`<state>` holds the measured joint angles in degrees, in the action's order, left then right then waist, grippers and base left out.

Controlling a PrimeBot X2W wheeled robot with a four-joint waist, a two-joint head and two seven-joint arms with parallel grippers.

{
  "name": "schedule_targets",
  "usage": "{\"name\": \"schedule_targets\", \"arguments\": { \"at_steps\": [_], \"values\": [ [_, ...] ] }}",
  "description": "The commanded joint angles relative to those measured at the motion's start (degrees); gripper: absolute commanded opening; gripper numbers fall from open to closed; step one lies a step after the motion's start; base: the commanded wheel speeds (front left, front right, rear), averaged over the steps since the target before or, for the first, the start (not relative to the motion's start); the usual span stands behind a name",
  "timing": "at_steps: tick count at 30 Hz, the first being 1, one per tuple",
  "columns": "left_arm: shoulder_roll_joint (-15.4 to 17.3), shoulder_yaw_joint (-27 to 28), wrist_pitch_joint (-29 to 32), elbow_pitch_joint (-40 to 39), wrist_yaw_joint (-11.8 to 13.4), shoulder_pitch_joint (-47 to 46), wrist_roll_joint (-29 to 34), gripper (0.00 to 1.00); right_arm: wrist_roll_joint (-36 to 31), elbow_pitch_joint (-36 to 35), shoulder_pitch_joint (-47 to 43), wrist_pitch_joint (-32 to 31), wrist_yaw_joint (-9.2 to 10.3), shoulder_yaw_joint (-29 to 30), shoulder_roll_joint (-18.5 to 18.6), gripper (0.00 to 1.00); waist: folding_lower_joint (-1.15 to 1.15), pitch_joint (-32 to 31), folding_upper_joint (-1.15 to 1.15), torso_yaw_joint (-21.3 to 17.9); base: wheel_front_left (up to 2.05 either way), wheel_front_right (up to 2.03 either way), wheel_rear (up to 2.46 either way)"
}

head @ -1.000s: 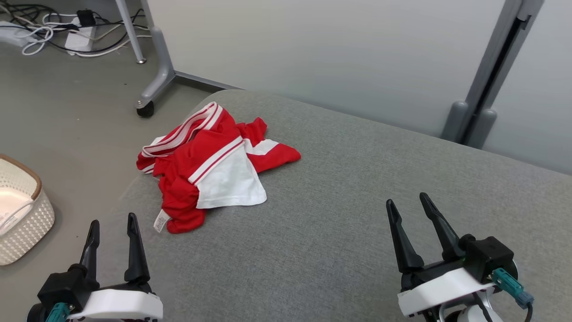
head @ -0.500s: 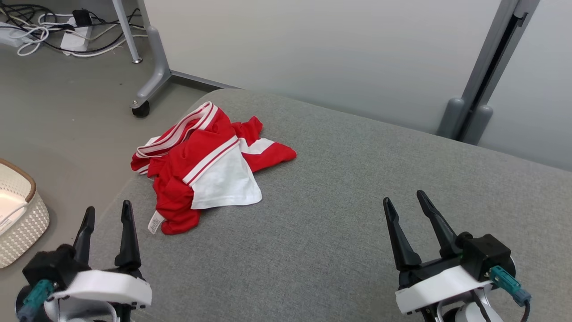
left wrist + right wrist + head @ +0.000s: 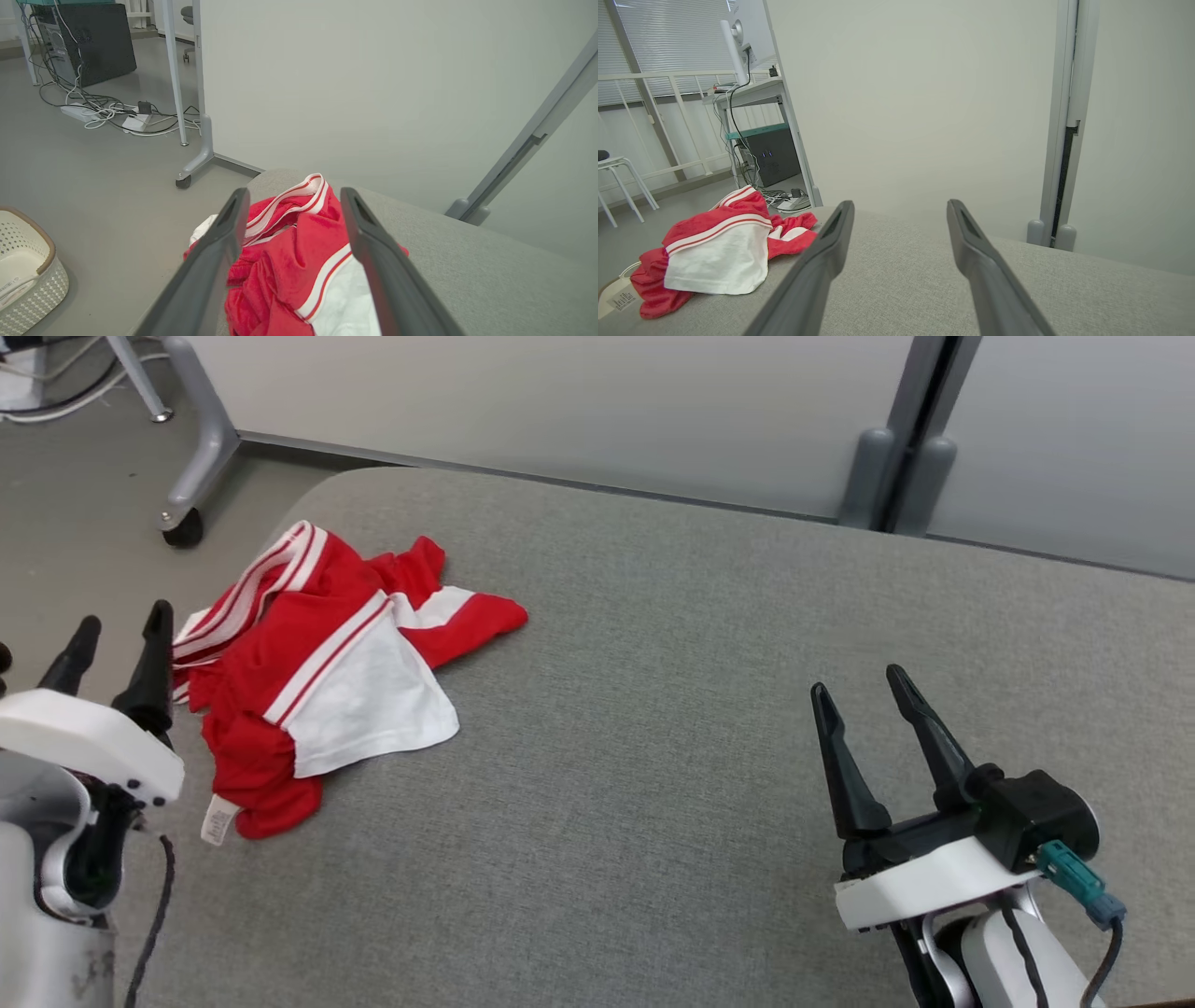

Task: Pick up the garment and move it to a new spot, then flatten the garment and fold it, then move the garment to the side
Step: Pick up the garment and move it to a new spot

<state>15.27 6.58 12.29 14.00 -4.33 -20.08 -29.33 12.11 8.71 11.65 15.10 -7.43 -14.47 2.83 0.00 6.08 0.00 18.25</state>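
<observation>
The garment (image 3: pixel 327 672) lies on the padded bench (image 3: pixel 709 644), just ahead and right of my left pincer (image 3: pixel 121 619). My right pincer (image 3: pixel 858 681) hangs over the bench, well right of the garment. A basket (image 3: pixel 25 275) stands on the floor (image 3: pixel 107 196), left of my left pincer.

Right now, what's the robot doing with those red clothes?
The robot looks set to pick up a crumpled red and white garment lying on a grey cushioned bench. Its left pincer is open right beside the garment, not gripping it. The right pincer is open too, farther off, holding nothing.
</observation>
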Motion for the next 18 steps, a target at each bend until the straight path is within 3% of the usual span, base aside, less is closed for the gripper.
{"name": "schedule_targets", "arguments": {
  "at_steps": [1, 18],
  "values": [
    [1.25, 0.36, 0.78, 1.24, -0.61, -2.68, -0.82, 1.0, -0.46, -0.27, 1.02, 0.09, -0.11, 0.25, 0.63, 1.0, 0.0, 3.11, 0.0, -2.84, 0.0, 0.0, 0.0],
    [12.1, 1.03, 9.12, 27.36, -3.08, -21.82, -10.03, 1.0, -0.7, -3.92, 8.25, 0.07, -0.11, 0.54, 1.65, 1.0, 0.0, 14.92, 0.0, -14.46, 0.0, 0.0, 0.0]
  ]
}}
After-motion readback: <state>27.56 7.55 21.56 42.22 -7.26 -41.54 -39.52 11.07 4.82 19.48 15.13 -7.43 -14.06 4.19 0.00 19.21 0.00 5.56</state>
